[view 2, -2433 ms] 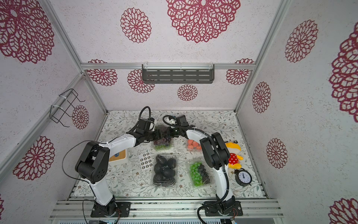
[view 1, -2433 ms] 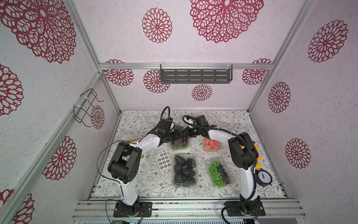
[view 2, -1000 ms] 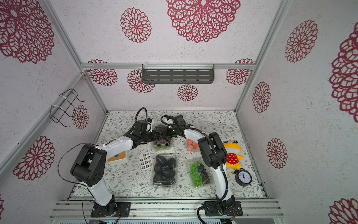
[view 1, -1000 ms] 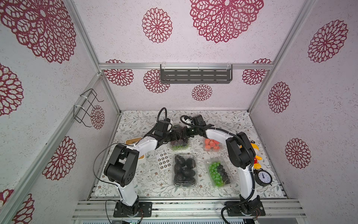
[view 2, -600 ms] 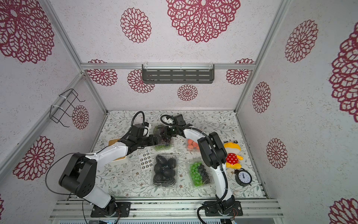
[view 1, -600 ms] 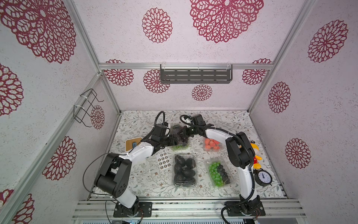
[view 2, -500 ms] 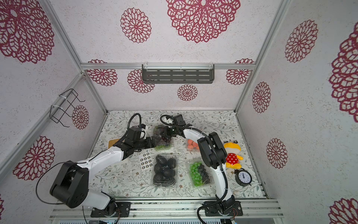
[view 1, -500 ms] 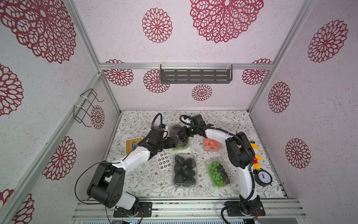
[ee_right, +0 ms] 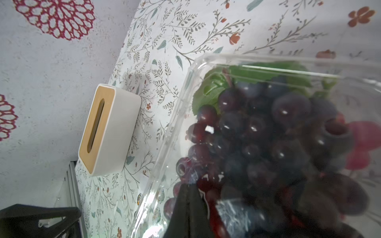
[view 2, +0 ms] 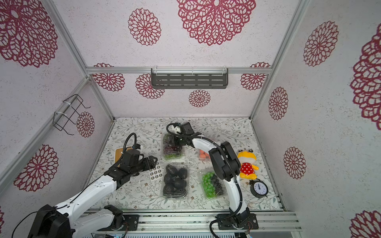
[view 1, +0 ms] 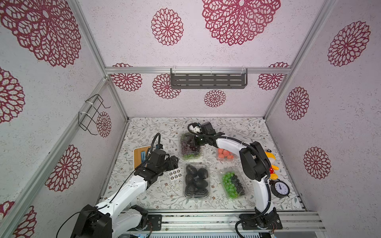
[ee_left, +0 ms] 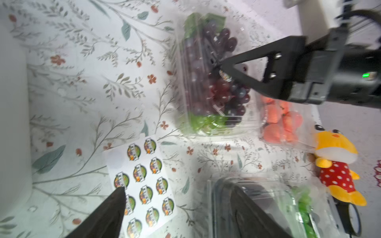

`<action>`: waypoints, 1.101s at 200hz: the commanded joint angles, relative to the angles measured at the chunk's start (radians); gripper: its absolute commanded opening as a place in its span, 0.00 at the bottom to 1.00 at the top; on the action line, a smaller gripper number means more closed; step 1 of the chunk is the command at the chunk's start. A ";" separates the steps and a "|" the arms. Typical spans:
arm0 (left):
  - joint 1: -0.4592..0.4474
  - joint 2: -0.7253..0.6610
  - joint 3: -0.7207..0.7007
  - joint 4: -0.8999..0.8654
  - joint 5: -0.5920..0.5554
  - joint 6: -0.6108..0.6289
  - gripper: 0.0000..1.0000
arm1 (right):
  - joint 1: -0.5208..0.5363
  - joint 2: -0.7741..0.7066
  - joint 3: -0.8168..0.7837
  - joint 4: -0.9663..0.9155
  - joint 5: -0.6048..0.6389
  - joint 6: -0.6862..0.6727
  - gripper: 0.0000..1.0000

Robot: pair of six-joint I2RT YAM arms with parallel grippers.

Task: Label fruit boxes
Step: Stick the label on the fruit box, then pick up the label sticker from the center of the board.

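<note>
My right pincer (ee_left: 221,69) is closed tight, its tip on the grape box (view 1: 186,149) lid directly beneath, a sticker (ee_left: 225,75) seemingly under it. I should press gently, flat, then lift straight off. My left pincer (ee_left: 177,187) gapes empty above the sheet (ee_left: 144,181)

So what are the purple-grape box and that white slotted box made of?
The grape box looks like thin clear glossy plastic: grapes show through and its rim glints. The white box seems matte plastic or ceramic, hard to tell; its lid looks like pale wood.
</note>
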 commanded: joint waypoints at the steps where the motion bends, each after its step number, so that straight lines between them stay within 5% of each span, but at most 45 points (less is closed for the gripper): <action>1: -0.039 0.037 0.013 -0.086 -0.124 -0.076 0.82 | 0.026 -0.092 -0.038 -0.072 0.001 -0.052 0.01; 26: -0.077 0.106 0.020 -0.124 -0.181 -0.136 0.91 | 0.028 -0.214 -0.072 -0.022 -0.011 -0.088 0.19; 53: -0.123 0.209 0.063 -0.138 -0.227 -0.177 0.99 | 0.023 -0.334 -0.136 0.003 -0.015 -0.126 0.28; 154: -0.144 0.513 0.165 -0.093 -0.241 -0.218 1.00 | -0.005 -0.548 -0.311 0.050 0.029 -0.149 0.31; 184: -0.146 0.548 0.151 -0.045 -0.195 -0.225 0.90 | -0.012 -0.557 -0.323 0.058 0.034 -0.144 0.31; 220: -0.163 0.621 0.216 -0.180 -0.301 -0.251 0.90 | -0.023 -0.549 -0.330 0.064 0.037 -0.139 0.32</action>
